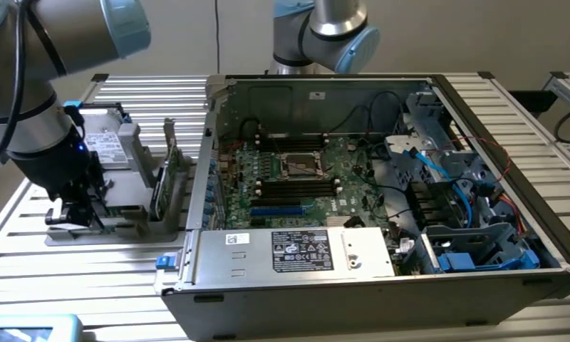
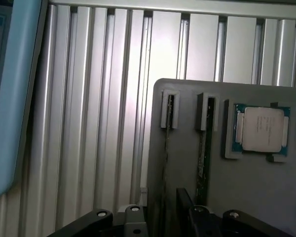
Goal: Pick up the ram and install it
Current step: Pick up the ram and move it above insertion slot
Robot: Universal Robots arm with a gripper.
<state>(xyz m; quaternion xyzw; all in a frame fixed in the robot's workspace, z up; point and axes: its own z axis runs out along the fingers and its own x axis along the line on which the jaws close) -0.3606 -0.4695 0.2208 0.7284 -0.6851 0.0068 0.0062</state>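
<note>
The ram (image 2: 166,148), a long, thin green circuit-board stick seen edge-on, stands in a narrow slot of a flat grey plastic holder tray (image 2: 266,197), in the slot nearest the tray's edge. A second thin green stick (image 2: 202,153) stands in the next slot, parallel and just beside it. Beyond that, a square silver-capped processor chip (image 2: 262,129) lies flat in its own pocket of the tray. The black robot gripper (image 2: 160,212) is lowered over the ram. Its fingers (image 2: 185,205) are parted, one on each side of the stick, and no contact with it is visible. In the exterior view the gripper sits low at the near end of the tray, on that view's left. The tray also carries a silver box-shaped hard drive (image 1: 105,142) and an upright green expansion card (image 1: 171,164). The tray rests on a ribbed aluminium table (image 2: 89,123). On the exterior view's right of the tray lies an open grey metal computer case (image 1: 361,299), its green motherboard (image 1: 295,171) facing up.
</note>
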